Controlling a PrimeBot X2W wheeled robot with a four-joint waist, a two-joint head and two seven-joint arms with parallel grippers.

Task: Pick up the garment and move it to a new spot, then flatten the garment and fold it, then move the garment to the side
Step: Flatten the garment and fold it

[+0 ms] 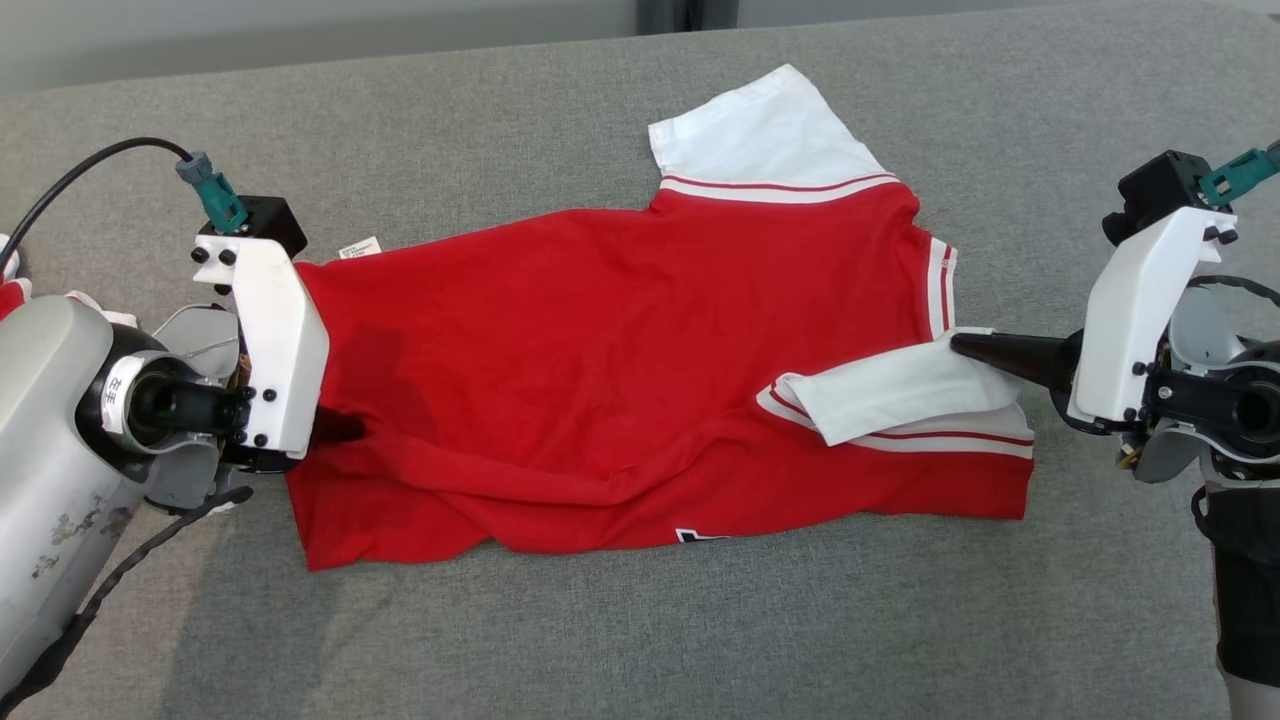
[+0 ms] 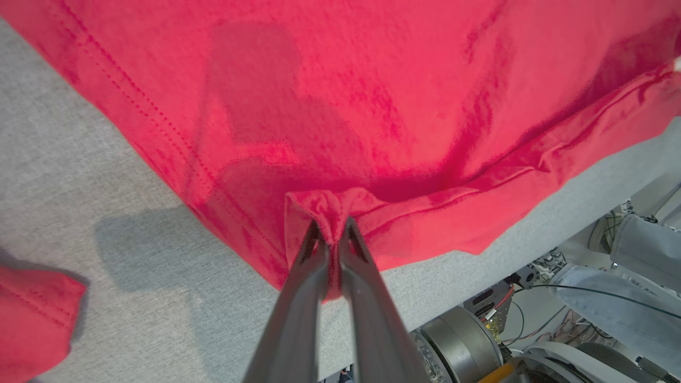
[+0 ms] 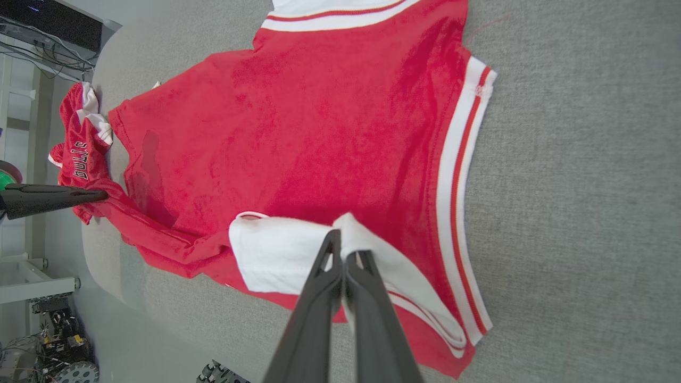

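Observation:
The garment (image 1: 620, 340) is a red shirt with white sleeves and striped trim, spread across the grey table (image 1: 640, 620). My left gripper (image 1: 345, 428) is shut on a pinch of the red hem (image 2: 332, 213) at the shirt's left end. My right gripper (image 1: 960, 346) is shut on the white sleeve (image 3: 287, 255), which lies folded over the red body near the collar (image 3: 460, 175). The other white sleeve (image 1: 765, 130) lies flat at the far side. In the right wrist view the left gripper (image 3: 101, 194) shows at the far hem.
A second red garment (image 3: 80, 143) with lettering lies bunched at the table's left end, also seen as a red corner (image 2: 32, 319). Past the table's near edge stand robot parts and cables (image 2: 479, 330). Bare grey table surrounds the shirt.

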